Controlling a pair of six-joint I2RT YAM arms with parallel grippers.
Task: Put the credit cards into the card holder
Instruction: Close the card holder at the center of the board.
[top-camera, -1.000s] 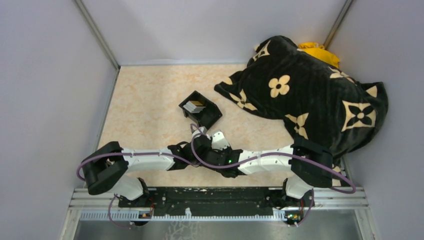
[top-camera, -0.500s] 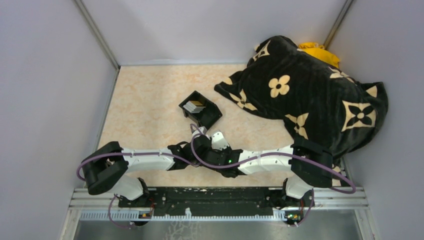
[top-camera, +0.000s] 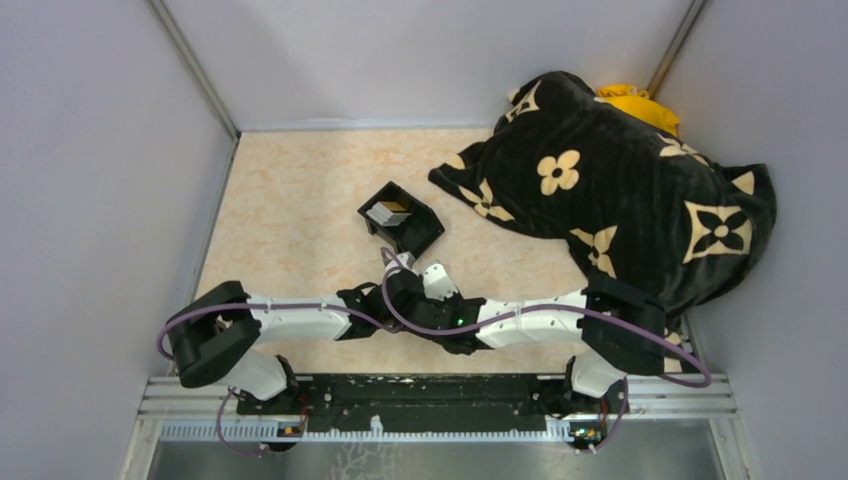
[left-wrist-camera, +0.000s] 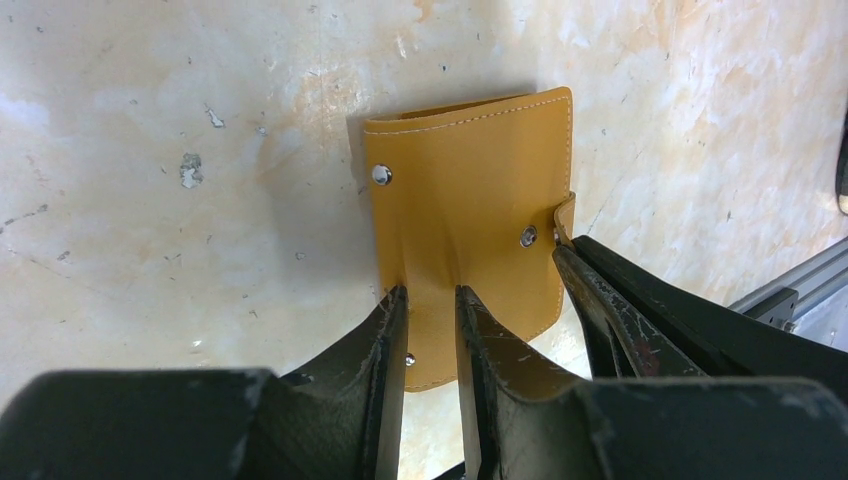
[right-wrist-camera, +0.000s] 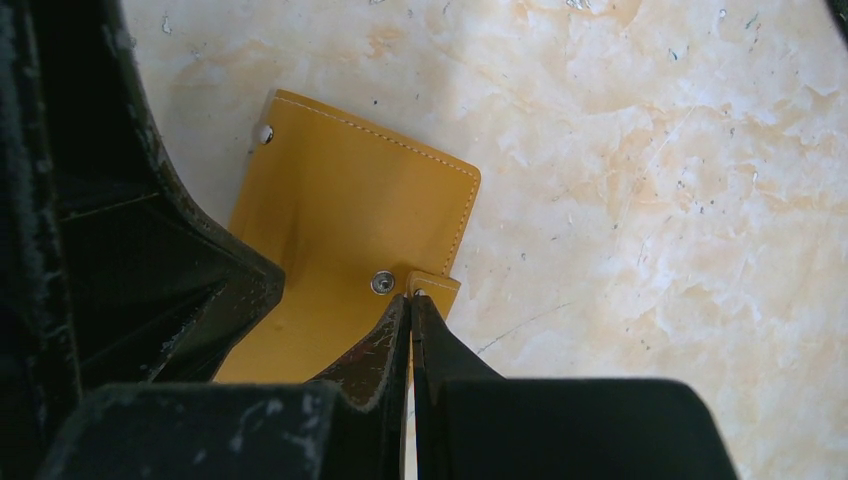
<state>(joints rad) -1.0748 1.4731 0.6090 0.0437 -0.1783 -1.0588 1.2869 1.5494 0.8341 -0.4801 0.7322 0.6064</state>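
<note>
Card holder (left-wrist-camera: 470, 170) lies closed on the table (top-camera: 290, 200), orange-tan outer face up, near the front edge between the two arms. Left gripper (left-wrist-camera: 430, 300) is at its near edge, jaws narrowly apart and pressed down on the leather. Right gripper (right-wrist-camera: 410, 300) comes in from the other side, jaws pressed together on the little side tab (right-wrist-camera: 436, 285) by a snap. Credit cards (top-camera: 390, 212) sit stacked in the black box (top-camera: 415, 232), just beyond the grippers. Patterned black blanket (top-camera: 620, 190) is heaped at the right.
</note>
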